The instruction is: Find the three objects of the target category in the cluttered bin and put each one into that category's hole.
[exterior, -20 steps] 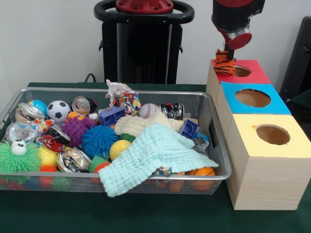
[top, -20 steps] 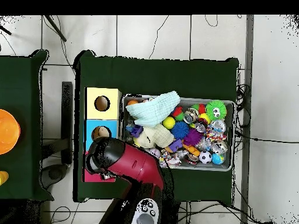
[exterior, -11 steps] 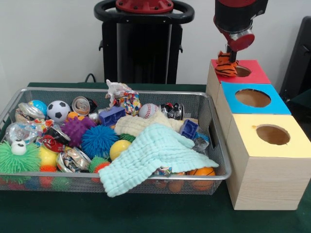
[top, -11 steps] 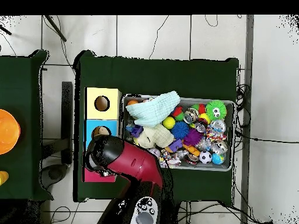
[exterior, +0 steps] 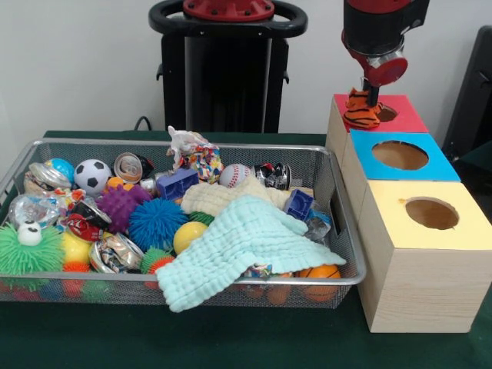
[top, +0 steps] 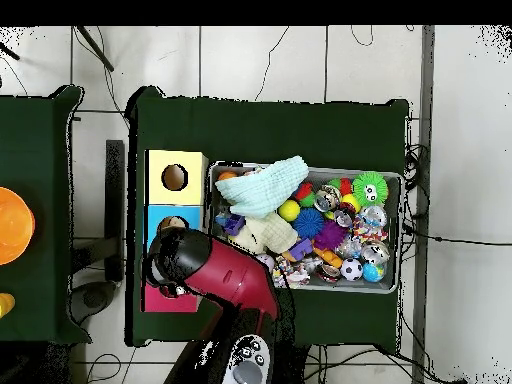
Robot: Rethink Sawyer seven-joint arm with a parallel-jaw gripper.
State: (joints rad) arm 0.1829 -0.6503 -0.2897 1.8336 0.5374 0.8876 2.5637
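An orange-and-black striped tiger plush [exterior: 360, 111] hangs at the left edge of the red box [exterior: 403, 121], beside its round hole [exterior: 386, 113]. My gripper [exterior: 372, 98] comes down from above and is shut on the plush's top. In the overhead view the red arm [top: 215, 272] covers the gripper, the plush and most of the red box [top: 168, 299]. The wire bin [exterior: 192, 280] on the left holds a crumpled colourful wrapper [exterior: 196, 154] at its far wall, along with balls, crushed cans and blocks.
A blue box [exterior: 440, 166] and a yellow box [exterior: 461, 231], each with a round hole, stand in a row in front of the red one. A mint cloth [exterior: 246, 246] drapes over the bin's near rim, partly over a cream cloth [exterior: 219, 196].
The arm has shifted slightly right. The tiger plush has moved with it toward the red box's hole.
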